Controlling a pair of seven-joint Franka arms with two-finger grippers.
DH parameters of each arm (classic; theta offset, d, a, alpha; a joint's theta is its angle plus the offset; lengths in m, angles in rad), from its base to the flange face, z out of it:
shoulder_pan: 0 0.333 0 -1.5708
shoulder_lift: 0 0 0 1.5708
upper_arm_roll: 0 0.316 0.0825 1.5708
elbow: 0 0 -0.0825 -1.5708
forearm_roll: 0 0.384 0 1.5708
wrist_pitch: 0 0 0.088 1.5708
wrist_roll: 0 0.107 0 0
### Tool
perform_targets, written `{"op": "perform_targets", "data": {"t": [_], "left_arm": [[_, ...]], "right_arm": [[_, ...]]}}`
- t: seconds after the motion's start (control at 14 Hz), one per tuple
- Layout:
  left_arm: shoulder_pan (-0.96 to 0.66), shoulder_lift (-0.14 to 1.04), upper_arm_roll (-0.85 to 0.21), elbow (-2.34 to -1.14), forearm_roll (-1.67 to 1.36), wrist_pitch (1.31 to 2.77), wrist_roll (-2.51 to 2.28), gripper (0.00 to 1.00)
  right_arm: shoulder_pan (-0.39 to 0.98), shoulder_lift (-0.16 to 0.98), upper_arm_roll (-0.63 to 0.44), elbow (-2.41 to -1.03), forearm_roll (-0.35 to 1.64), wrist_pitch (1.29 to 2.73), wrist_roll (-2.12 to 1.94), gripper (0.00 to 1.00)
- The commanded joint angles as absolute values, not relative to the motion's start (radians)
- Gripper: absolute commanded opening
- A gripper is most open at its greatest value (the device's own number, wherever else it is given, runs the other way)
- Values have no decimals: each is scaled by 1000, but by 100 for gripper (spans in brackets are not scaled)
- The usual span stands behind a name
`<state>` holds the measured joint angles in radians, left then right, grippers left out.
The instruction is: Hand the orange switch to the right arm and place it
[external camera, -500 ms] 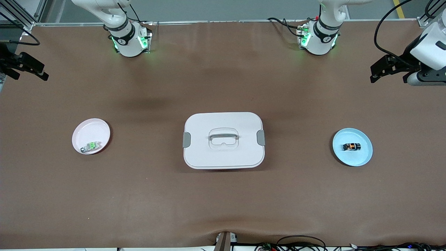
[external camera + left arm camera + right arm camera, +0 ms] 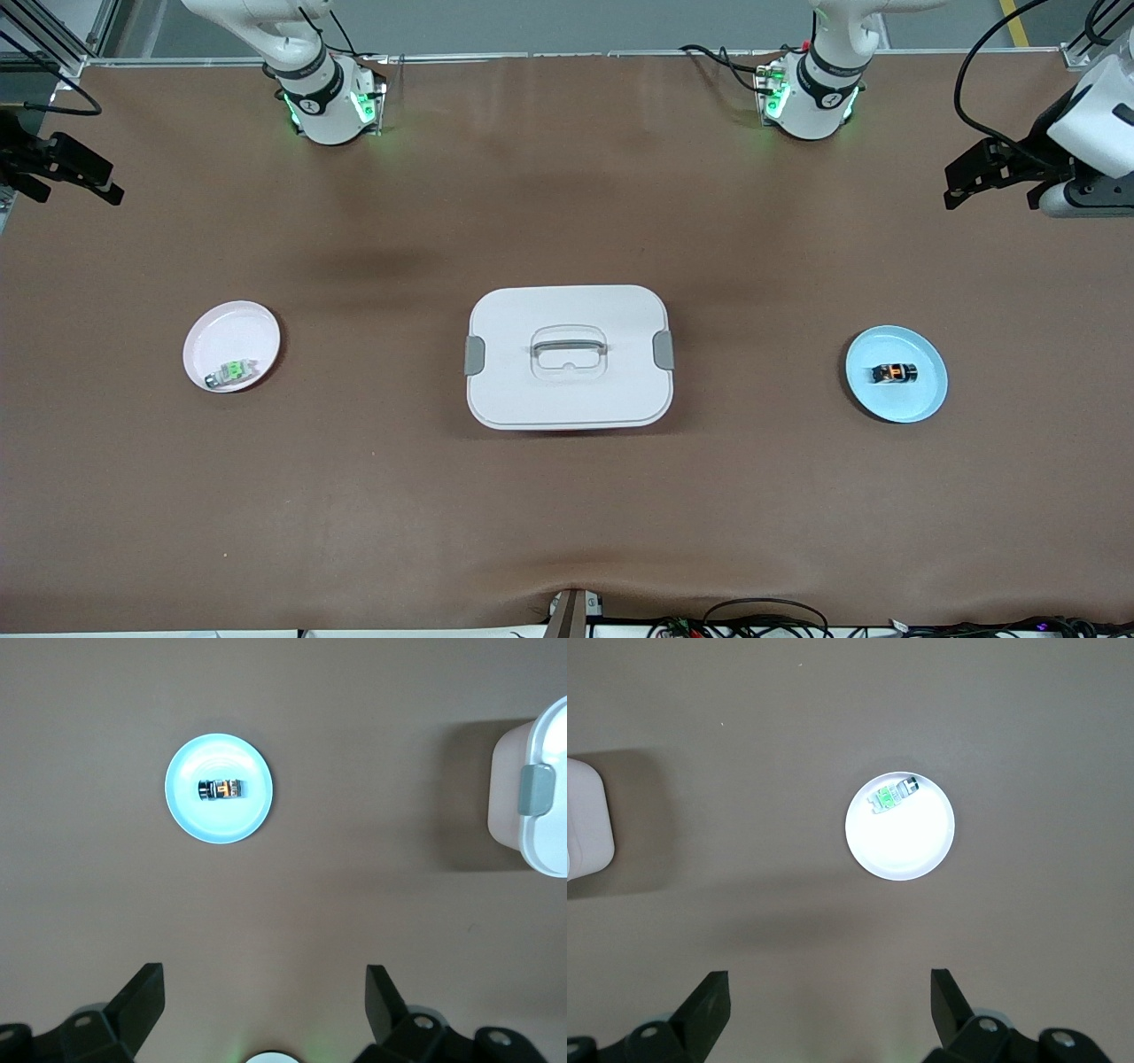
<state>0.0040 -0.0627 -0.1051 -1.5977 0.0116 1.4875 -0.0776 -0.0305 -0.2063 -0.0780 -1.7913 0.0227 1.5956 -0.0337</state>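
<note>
Orange-banded and tiny, the orange switch (image 2: 893, 373) lies on the blue plate (image 2: 921, 403) toward the left arm's end of the desk, likely light, rigid, best pinched across its black sides, while the left gripper (image 2: 979, 175) and right gripper (image 2: 71, 173) hang spread and empty.

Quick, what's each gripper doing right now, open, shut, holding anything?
Left gripper: open, empty, high above the table.
Right gripper: open, empty, high above the table.
</note>
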Motion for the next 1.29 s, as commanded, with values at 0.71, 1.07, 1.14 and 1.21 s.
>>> {"op": "perform_targets", "data": {"t": [0.71,1.07,1.14,1.21], "left_arm": [[97,52,-103,-1865,92,1836,-54,100],[101,153,-103,-1917,91,1945,-41,100],[101,169,-103,-1925,91,1974,-43,100],[101,184,-103,-1937,91,2006,-43,100]], "right_arm": [[-46,-193,-66,-1772,12,1582,-25,100],[-46,-190,-66,-1770,12,1582,-25,100],[-46,-190,-66,-1770,12,1582,-25,100],[-46,-192,-66,-1770,12,1582,-25,100]]}}
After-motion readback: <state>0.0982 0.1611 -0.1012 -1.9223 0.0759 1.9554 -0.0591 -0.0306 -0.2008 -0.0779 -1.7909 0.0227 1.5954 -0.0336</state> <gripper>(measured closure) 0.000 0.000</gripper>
